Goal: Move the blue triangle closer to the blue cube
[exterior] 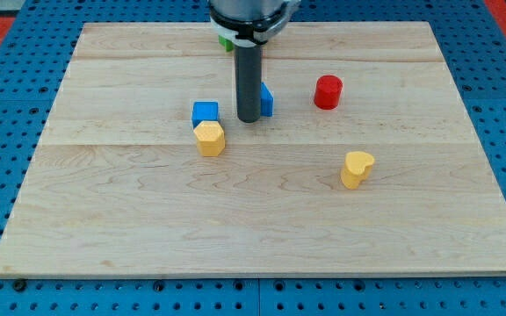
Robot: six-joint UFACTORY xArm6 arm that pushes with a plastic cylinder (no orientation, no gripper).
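Note:
The blue cube sits on the wooden board left of centre, with a yellow hexagonal block touching its lower side. The blue triangle is partly hidden behind the dark rod, showing only at the rod's right. My tip rests on the board right against the triangle's left side, between the triangle and the blue cube. A gap of about one block width lies between my tip and the cube.
A red cylinder stands to the right of the triangle. A yellow heart-shaped block lies at the lower right. A green block peeks out behind the arm at the view's top. The board lies on a blue pegboard.

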